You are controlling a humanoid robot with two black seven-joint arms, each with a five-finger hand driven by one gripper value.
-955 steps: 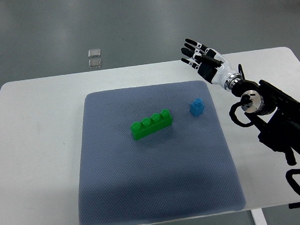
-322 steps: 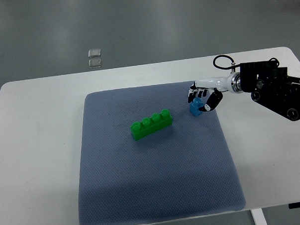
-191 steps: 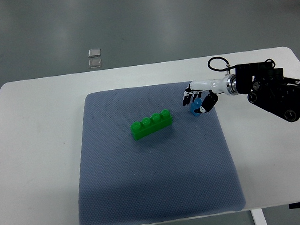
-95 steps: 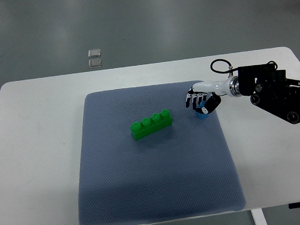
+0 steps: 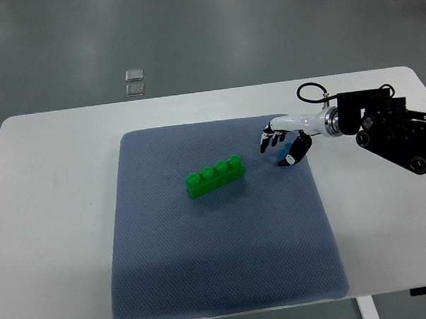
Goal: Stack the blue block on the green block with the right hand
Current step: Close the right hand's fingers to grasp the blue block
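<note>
Top view: white worktop [image 5: 51,181] carries a grey-blue mat [image 5: 217,258] covering most of its middle. Beyond the worktop's far edge, on the grey floor, two small clear square things [image 5: 133,81] sit one behind the other, too small to identify.

Green block [image 5: 215,176] lies on the mat, a bit left of centre. Long bar, four studs up. Long axis runs diagonally, its left end nearer the camera and its right end farther away. Nothing rests on it. Bare mat all around it, nothing between it and the hand.

Blue block [image 5: 285,153] is right of the green block, near the mat's far right corner, apart from it. Only a small patch of blue shows between the fingers; which way it points cannot be told, but it sits on the mat.

Right hand [image 5: 283,144] is over the mat's right edge, fingers [image 5: 268,139] curled down and pointing left toward the green block, thumb on the near side, still partly open around the blue block. White wrist leads right to the black arm [image 5: 396,134], which lies over bare worktop and exits the right edge. A black cable loop [image 5: 310,92] sits above the wrist.
</note>
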